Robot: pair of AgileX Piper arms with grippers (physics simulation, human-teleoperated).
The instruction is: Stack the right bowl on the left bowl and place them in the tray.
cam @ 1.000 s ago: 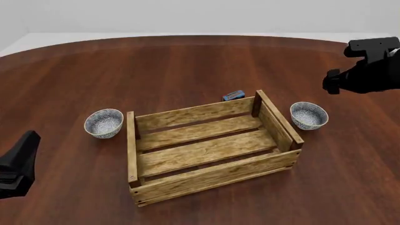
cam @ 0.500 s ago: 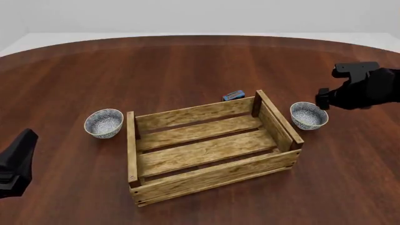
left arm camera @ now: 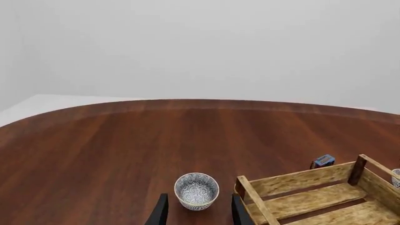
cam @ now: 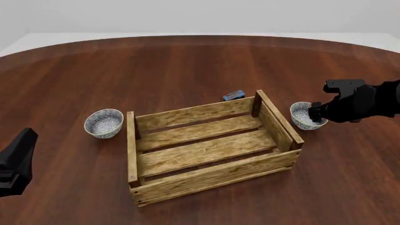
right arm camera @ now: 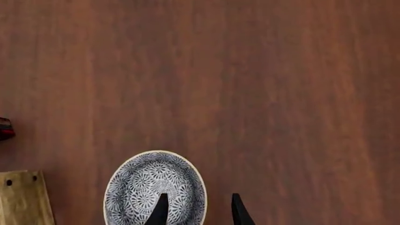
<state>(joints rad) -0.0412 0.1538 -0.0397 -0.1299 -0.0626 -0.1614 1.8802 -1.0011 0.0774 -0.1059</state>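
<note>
a small blue box (cam: 233, 95) sits on the brown table (cam: 187, 65).

Right bowl (cam: 305, 115): outer side covered by the right gripper (cam: 317, 113) in the front view; near edge cropped in the right wrist view.
Left gripper (left arm camera: 196, 213): only fingertips in frame in its wrist view; front view shows just a dark arm segment at the edge.
Tray (left arm camera: 312, 197): cropped at the frame corner.
Small blue box (cam: 233, 95): partly behind the tray wall, markings illegible.

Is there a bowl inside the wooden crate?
No, the crate holds nothing; one bowl sits on the table to its left and the other bowl to its right.
</note>
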